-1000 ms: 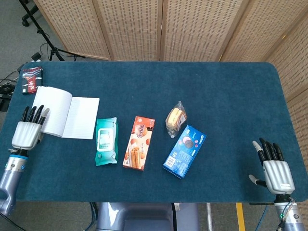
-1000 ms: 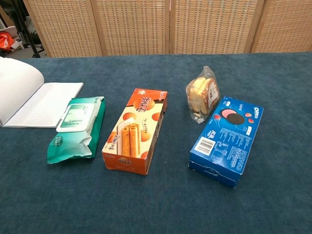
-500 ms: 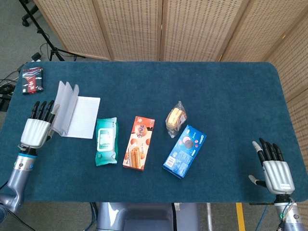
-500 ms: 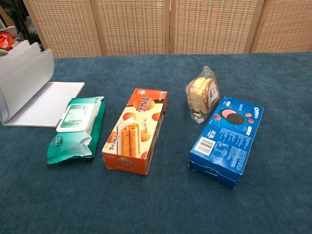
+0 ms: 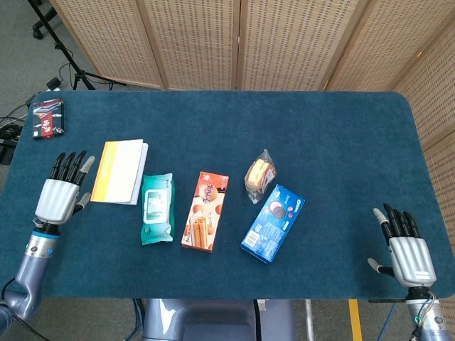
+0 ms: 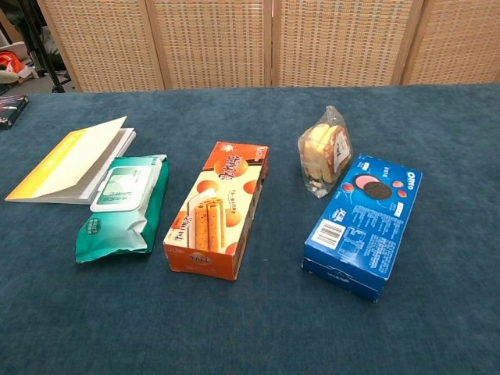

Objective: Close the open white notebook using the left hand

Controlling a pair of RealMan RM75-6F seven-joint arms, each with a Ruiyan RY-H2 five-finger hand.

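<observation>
The notebook (image 5: 119, 171) lies folded shut on the blue table, its pale cover with a yellow-orange left band facing up. In the chest view the notebook (image 6: 69, 161) shows its cover slightly lifted above the page stack at the far end. My left hand (image 5: 59, 195) hovers just left of it, fingers spread and straight, holding nothing and not touching the cover. My right hand (image 5: 405, 250) hovers open at the table's near right corner, far from the notebook. Neither hand shows in the chest view.
A green wet-wipe pack (image 5: 156, 207) lies right beside the notebook's near right corner. Further right are an orange wafer box (image 5: 206, 211), a bagged pastry (image 5: 259, 175) and a blue Oreo box (image 5: 273, 223). A dark red pack (image 5: 47, 118) sits at the far left corner.
The notebook's left page swung up and over to the right, and the cover now lies closed. My left hand followed slightly right and has drawn away from the page.
</observation>
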